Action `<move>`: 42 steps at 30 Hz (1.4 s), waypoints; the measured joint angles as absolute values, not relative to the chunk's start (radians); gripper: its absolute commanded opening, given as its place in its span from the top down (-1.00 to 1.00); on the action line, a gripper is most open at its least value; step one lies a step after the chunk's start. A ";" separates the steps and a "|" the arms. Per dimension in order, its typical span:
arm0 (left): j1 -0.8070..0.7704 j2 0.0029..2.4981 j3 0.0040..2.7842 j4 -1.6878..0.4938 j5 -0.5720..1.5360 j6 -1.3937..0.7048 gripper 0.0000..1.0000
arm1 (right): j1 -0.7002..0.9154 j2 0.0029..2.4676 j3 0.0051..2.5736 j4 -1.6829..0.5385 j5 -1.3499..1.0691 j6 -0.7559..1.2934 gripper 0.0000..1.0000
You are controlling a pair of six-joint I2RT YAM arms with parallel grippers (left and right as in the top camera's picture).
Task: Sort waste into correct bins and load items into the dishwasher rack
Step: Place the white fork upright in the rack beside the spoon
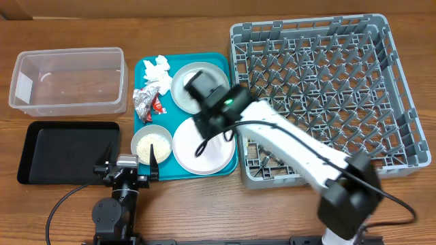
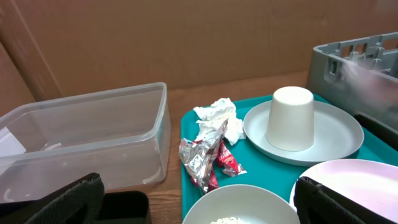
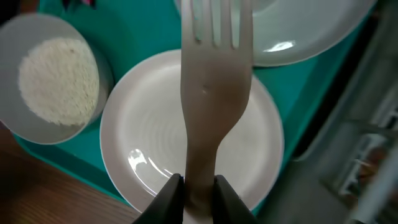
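The left gripper (image 2: 198,186) is seen released, its two fingers (image 2: 65,202) spread wide with nothing between them. Ahead of these jaws and to their left stands the clear tub (image 2: 87,130). The black tray (image 1: 68,151) lies on the table (image 1: 41,211) just to their left.

Straight ahead of the open jaws, on the teal tray (image 2: 261,169), the crumpled tissue (image 2: 217,115), the foil wrapper (image 2: 198,155) and the red packet (image 2: 229,160) are gathered, touching one another. Just under the jaws is the grey bowl (image 2: 249,199), with rice grains (image 2: 227,221) in it. Ahead and to the right, the white cup (image 2: 290,118) is stood upside down on the pale grey plate (image 2: 336,134). The white plate (image 2: 351,180) lies close beside the right-hand finger.

The right gripper (image 3: 199,186) is clenched on the handle of a pale fork (image 3: 208,93). The fork juts straight forward from the jaws, with its tines at the far end. The white plate is found directly beneath the fork and the jaws. The bowl of rice sits to the left of the jaws, and the edge of the pale grey plate shows beyond the tines. To the right of the jaws the dishwasher rack (image 3: 367,124) is seen, blurred. In the overhead view this gripper is held over the teal tray, with the rack to its right.
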State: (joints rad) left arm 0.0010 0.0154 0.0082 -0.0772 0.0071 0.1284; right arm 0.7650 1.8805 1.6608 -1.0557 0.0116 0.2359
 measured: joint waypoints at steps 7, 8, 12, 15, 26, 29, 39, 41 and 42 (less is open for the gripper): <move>0.001 0.015 0.008 -0.077 0.007 0.128 -1.00 | 0.599 1.768 1.676 -1.077 0.016 0.218 0.64; 0.001 0.015 0.008 -0.077 0.007 0.128 -1.00 | 0.580 1.768 1.676 -1.078 0.017 0.210 0.64; 0.001 0.015 0.008 -0.077 0.007 0.128 -1.00 | 0.511 1.781 1.673 -1.075 0.019 0.189 0.64; 0.001 0.015 0.008 -0.077 0.007 0.128 -1.00 | 0.474 1.794 1.652 -1.064 0.015 0.175 0.64; 0.001 0.015 0.008 -0.077 0.007 0.128 -1.00 | 0.460 1.862 1.561 -1.059 0.015 0.109 0.09; 0.001 0.015 0.008 -0.077 0.007 0.128 -1.00 | 0.460 1.862 1.576 -1.084 0.000 0.105 0.10; 0.001 0.015 0.008 -0.077 0.007 0.128 -1.00 | 0.508 1.822 1.796 -1.037 -0.183 0.146 0.28; 0.001 0.015 0.008 -0.077 0.007 0.128 -1.00 | 0.524 1.809 1.802 -1.053 -0.157 0.167 0.46; 0.001 0.015 0.008 -0.077 0.007 0.128 -1.00 | 0.529 1.807 1.802 -1.063 -0.137 0.183 0.55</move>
State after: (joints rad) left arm 0.0010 0.0154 0.0082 -0.0769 0.0074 0.1284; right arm 0.5289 1.8069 1.8015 -1.0634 -0.1371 0.1829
